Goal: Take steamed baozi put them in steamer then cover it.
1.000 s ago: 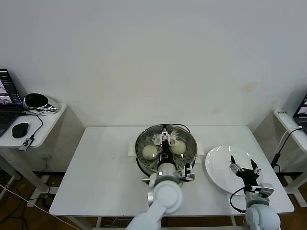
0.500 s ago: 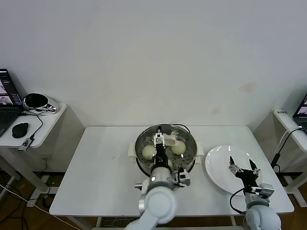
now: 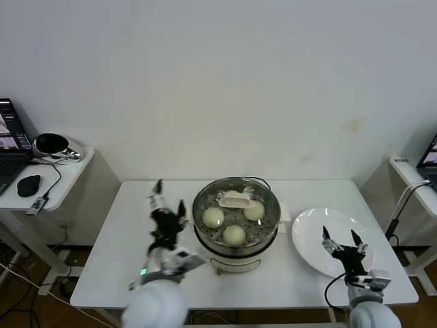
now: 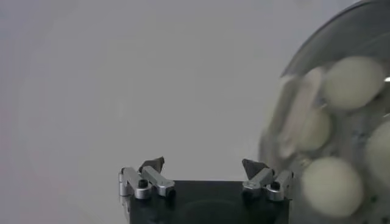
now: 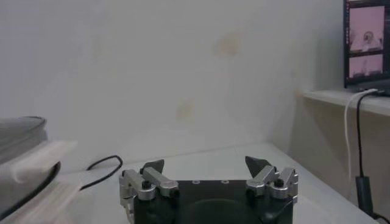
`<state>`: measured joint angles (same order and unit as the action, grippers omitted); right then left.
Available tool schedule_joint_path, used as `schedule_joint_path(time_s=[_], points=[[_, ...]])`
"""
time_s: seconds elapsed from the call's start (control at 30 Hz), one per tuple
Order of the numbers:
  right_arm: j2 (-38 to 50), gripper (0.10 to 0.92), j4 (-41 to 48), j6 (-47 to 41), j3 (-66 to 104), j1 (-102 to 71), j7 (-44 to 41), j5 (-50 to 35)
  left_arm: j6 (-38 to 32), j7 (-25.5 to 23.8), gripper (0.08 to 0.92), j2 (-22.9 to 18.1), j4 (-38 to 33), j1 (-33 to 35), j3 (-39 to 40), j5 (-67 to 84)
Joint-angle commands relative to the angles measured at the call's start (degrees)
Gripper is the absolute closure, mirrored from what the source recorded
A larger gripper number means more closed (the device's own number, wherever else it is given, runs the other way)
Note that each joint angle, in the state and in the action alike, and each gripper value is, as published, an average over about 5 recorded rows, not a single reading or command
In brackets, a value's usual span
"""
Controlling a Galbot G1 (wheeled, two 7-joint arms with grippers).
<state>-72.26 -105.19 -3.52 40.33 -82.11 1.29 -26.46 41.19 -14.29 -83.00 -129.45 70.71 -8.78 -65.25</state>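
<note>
The steamer [image 3: 236, 225] stands near the middle of the counter [image 3: 130, 260], slightly toward the far edge. The cover [image 3: 236, 216] sits on top of it, its cream-white handle [image 3: 236, 200] lying flat toward the far side of the lid. Through the glass, three steamed baozi [image 3: 234, 235] are plainly visible on the perforated tray: one toward the left edge of the counter, one toward the right, one toward the near edge. A fourth appears under the handle in the left wrist view [image 4: 314, 129], though blurred.

The left claw [image 3: 166, 207] is raised over the counter just beside the steamer, on the side facing the left edge, not touching it. Its fingers [image 4: 152, 164] stand spread apart with nothing between them. In the left wrist view the covered steamer [image 4: 332, 131] lies off to one side of that claw, clear of the fingertips.

The right claw [image 3: 343, 241] hovers over the near part of a white plate [image 3: 307, 239], which rests near the right edge of the counter, well apart from the steamer. Its fingers [image 5: 258, 165] are likewise spread and hold nothing. A black cable [image 5: 97, 169] trails on the counter behind the steamer.
</note>
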Motion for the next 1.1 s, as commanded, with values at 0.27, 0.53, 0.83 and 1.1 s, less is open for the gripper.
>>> schedule_joint_path(time_s=[0.27, 0.53, 0.83, 1.1], points=[[-3.86, 0.203, -10.64, -2.08, -4.84, -14.25, -7.46, 8.01, -42.60, 9.21, 0.177, -1.19, 6.38, 26.86, -31.10, 65.98], [-3.18, 0.203, -13.25, -1.17, -3.18, -20.49, -8.28, 8.87, -35.30, 6.75, 0.177, -1.22, 5.74, 34.96, -28.22, 66.21], [-2.40, 0.203, -13.59, 0.93, -0.40, -21.54, -5.17, 8.07, -34.61, 7.27, 0.177, -1.77, 5.52, 36.93, -26.92, 63.99], [-3.29, 0.203, -14.66, -1.47, 0.72, -21.95, -6.18, 10.21, -34.70, 8.98, 0.177, -1.91, 5.21, 36.94, -28.56, 65.65]])
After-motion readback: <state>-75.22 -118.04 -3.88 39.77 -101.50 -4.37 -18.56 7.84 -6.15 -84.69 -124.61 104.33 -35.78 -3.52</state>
